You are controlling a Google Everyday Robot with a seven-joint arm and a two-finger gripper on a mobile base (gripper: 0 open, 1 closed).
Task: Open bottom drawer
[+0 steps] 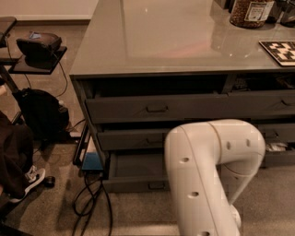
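The bottom drawer point(137, 171) is the lowest of the left stack. It stands pulled out, its bare grey tray showing, and its low front carries a small loop handle point(156, 185). My white arm point(209, 170) fills the lower middle and right and covers the drawer's right end. My gripper is hidden behind the arm's bulk, somewhere low near the drawer front.
Above it are the middle drawer point(133, 138) and the top drawer point(156, 108), both slightly out. A right-hand drawer shows white packets point(276, 147). Cables point(92, 203) and a blue box point(92, 162) lie on the floor to the left, beside a black bag point(41, 113). A jar point(251, 11) stands on the tabletop point(170, 41).
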